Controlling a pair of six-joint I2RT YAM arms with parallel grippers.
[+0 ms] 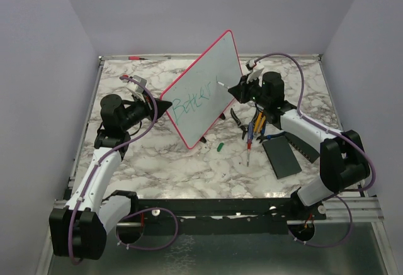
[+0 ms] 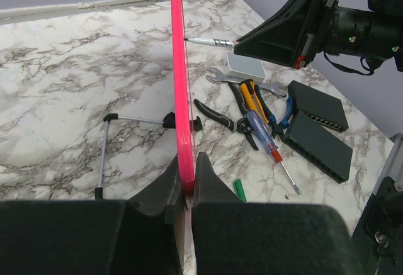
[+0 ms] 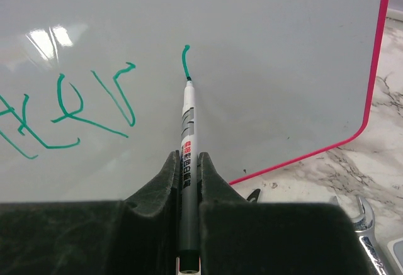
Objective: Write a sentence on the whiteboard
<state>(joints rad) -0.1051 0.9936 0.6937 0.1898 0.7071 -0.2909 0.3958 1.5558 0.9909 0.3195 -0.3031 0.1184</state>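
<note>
Likely light, stiff, tippy whiteboard [image 1: 208, 80] | your left fingers [image 2: 160, 190] clamp its edge | right fingers [image 3: 165, 180] clamp green marker [image 3: 187, 124]

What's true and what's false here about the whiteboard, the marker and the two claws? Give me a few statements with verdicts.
1. The left claw grips the whiteboard's edge. True.
2. The right claw holds a marker whose tip touches the board. True.
3. The writing is red. False: it is green.
4. The whiteboard lies flat. False: it stands tilted up.
</note>
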